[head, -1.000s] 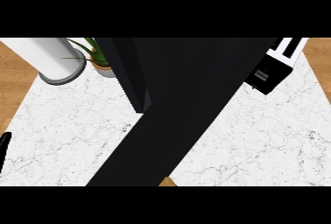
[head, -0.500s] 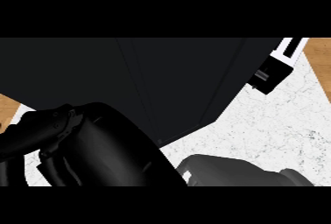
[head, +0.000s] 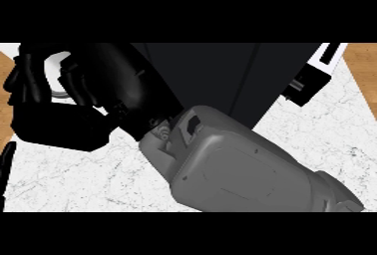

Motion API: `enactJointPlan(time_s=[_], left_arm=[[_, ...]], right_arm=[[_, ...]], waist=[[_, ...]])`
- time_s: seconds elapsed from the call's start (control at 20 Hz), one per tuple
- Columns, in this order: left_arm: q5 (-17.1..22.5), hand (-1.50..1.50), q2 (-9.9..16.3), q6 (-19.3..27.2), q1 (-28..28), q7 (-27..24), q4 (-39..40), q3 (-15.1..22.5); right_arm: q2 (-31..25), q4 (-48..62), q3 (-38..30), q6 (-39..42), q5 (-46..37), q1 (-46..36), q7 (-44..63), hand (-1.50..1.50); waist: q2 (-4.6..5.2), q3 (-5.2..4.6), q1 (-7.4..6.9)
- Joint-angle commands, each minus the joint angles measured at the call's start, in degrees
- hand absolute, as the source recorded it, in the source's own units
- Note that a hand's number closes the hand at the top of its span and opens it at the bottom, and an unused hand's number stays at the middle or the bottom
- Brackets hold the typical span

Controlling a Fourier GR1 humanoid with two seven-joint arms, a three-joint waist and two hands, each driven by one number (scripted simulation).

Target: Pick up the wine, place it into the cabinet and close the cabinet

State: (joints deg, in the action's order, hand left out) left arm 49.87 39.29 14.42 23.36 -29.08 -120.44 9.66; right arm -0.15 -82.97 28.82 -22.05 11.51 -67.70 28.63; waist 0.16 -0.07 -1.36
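A black hand (head: 88, 94) on a grey forearm (head: 243, 174) is seen raised across the white marble table (head: 74, 184), fingers curled. Whether anything is gripped cannot be told. A tall black cabinet (head: 221, 74) stands behind.

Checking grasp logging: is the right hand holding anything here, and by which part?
Cannot tell. The right hand, close to the camera at upper left, hides whatever it might hold; no wine bottle shows.
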Motion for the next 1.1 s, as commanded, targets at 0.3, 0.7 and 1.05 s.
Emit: enactJointPlan(time_s=[0.3,0.7,1.05], left_arm=[[-2.6,-1.5,-1.4,0.0,-0.2,2.9,-1.0,-1.9],[-1.9,-1.5,-2.4,0.4,-4.9,4.9,1.2,-2.4],[-2.5,-1.5,-2.1,0.3,-4.6,5.9,-0.2,-2.4]], right_arm=[[-2.1,16.7,-9.5,11.2,2.2,0.2,-12.1,1.5],[-4.7,26.1,-11.5,15.0,0.5,-1.2,-18.6,1.5],[-5.3,28.4,-10.8,14.7,-2.1,0.2,-22.1,1.5]], waist=[[-0.04,0.07,0.22],[0.64,0.01,0.02],[0.79,0.0,-0.46]])
